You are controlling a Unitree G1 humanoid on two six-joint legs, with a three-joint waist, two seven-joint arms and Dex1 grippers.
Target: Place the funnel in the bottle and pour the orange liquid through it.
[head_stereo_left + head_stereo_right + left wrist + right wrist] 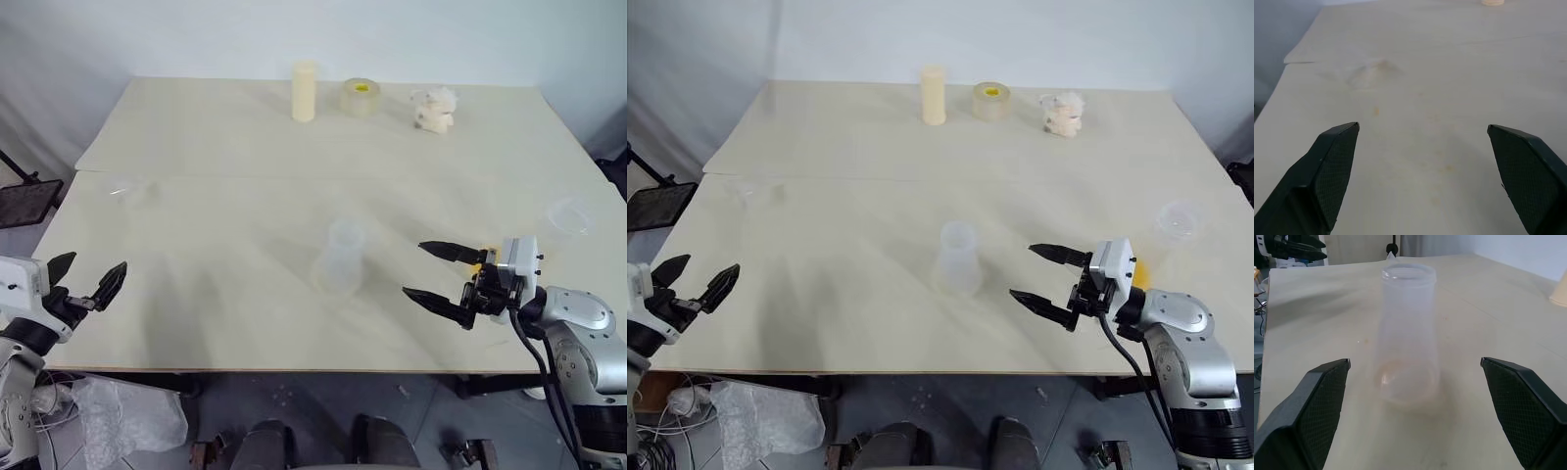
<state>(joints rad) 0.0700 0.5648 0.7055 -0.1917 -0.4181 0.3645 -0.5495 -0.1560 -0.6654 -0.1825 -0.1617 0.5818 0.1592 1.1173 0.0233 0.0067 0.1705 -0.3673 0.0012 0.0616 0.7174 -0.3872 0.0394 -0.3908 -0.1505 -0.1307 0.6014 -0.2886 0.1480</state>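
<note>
On the pale table the bottle stands just beyond the wide-open, empty right hand.

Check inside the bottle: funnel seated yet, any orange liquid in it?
The bottle stands upright with an open mouth and no funnel in it. Through its clear wall it looks empty, with only a faint orange ring at the base. Both grippers hang apart from it.

Colourless see-through bottle, cream cylinder, pale beige table, possibly clear funnel.
</note>
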